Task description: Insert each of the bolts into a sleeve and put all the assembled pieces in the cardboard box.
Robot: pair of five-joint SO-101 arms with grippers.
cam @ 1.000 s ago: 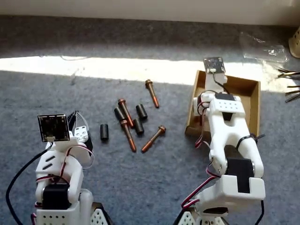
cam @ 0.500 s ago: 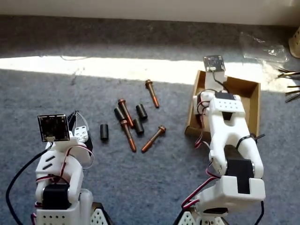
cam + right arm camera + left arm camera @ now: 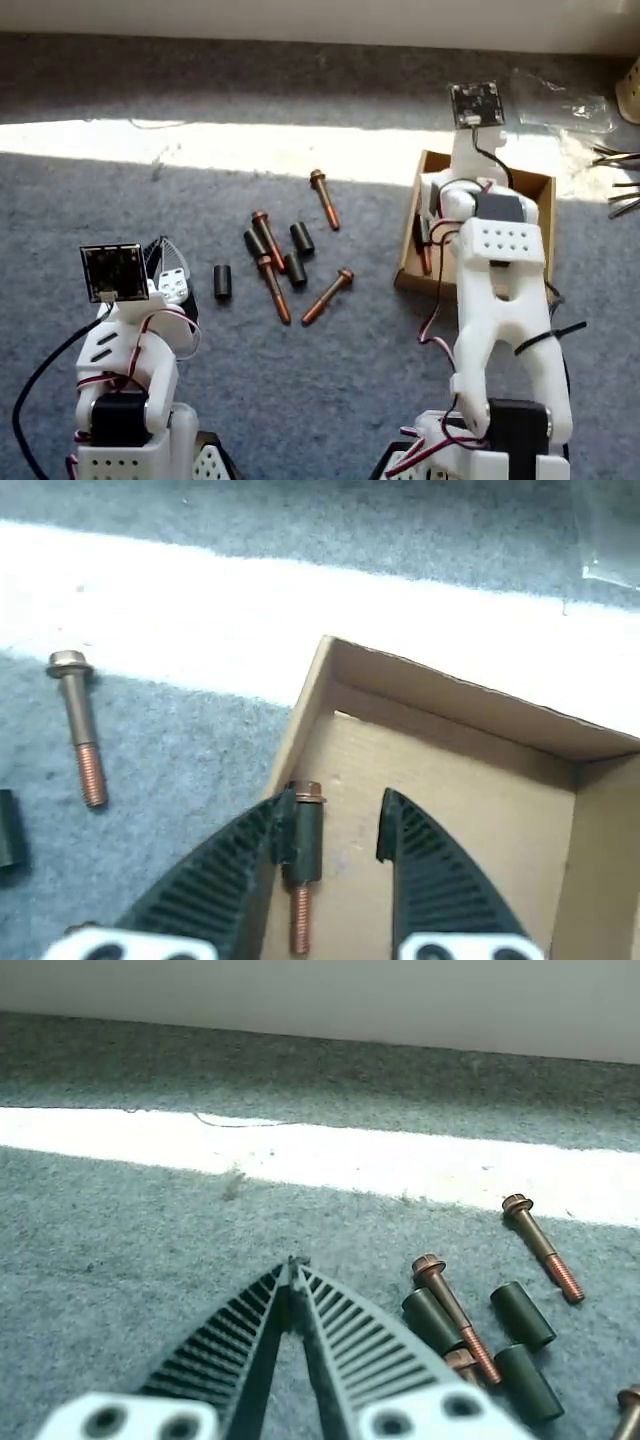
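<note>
Bolt coppery, hex-headed, sleeve black, cylindrical

No readable text, numbers or labels. The cardboard box has plain walls; circuit board markings are too small to read.

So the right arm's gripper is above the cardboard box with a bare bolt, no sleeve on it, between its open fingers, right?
Not quite. The bolt is not bare: a black sleeve sits around its shank, just under the head, as the right wrist view shows. The right gripper is above the cardboard box, jaws open, but the piece lies in the box below, not between them.
</note>
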